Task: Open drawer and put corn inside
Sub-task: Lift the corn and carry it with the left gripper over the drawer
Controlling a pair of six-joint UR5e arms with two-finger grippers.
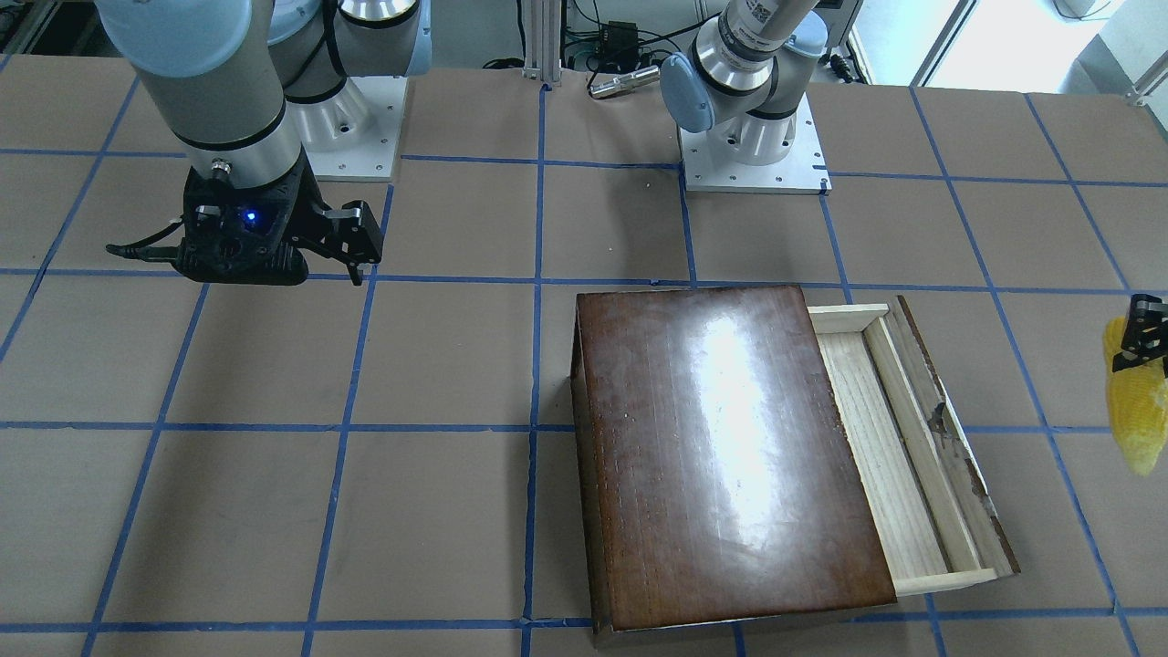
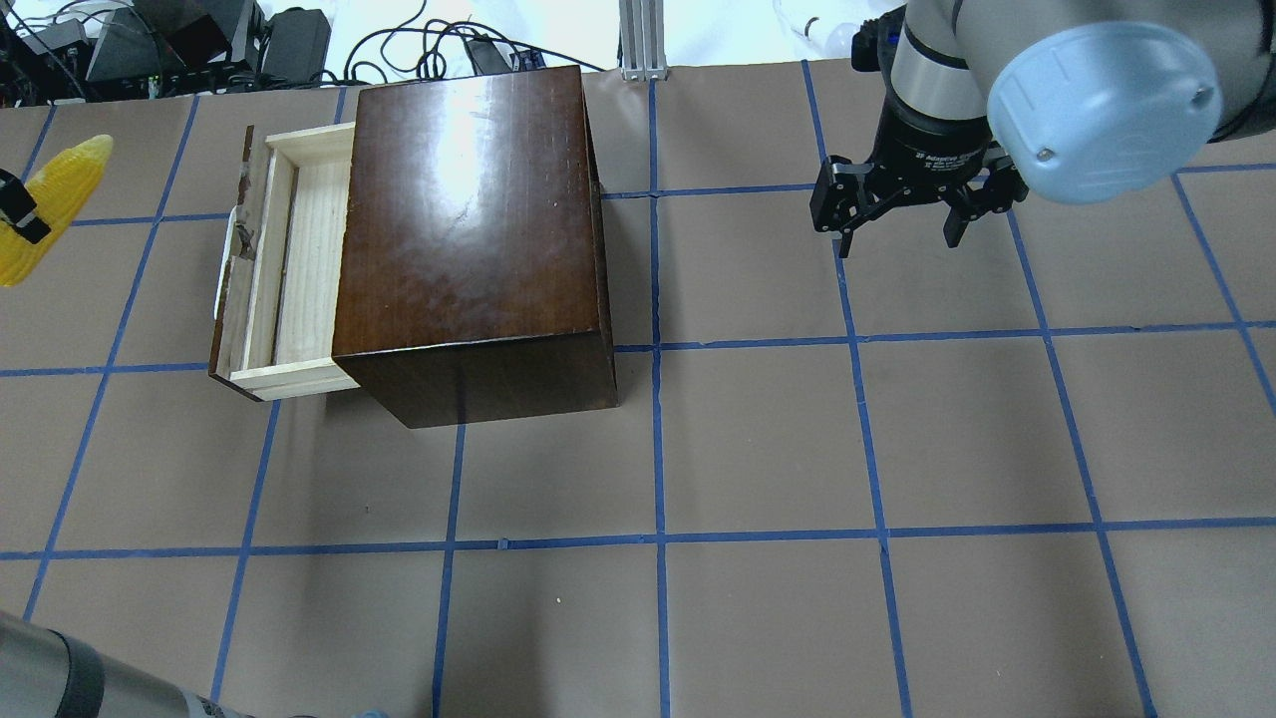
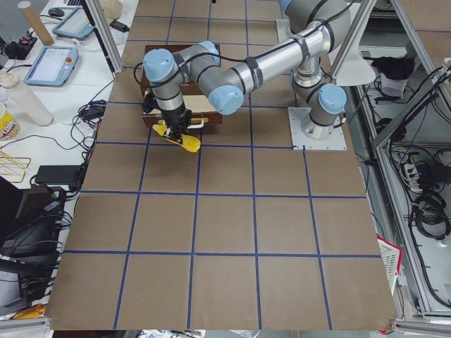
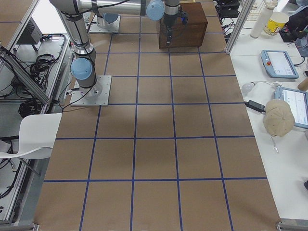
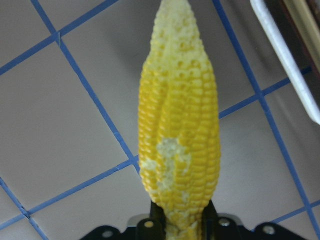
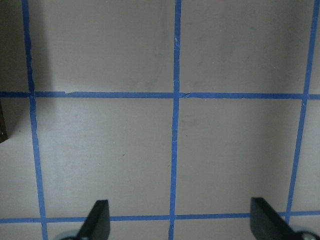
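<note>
The left gripper [image 5: 181,220] was clamped around the middle of the corn [image 5: 179,125], one finger on either side. The cob stuck out both ways from between them, its tapered tip pointing away from the wrist. In the overhead view its long axis ran on a diagonal, with the tip slanting toward the far edge of the table [image 2: 758,429] and the box [image 2: 469,219].

It hung out past the drawer [image 2: 299,259] on the front-panel side, apart from the white handle [image 2: 227,264]. The drawer stood pulled partway out.

The right gripper [image 2: 897,242] hovered well away over the taped grid — fingers spread wide, gripping nothing.
</note>
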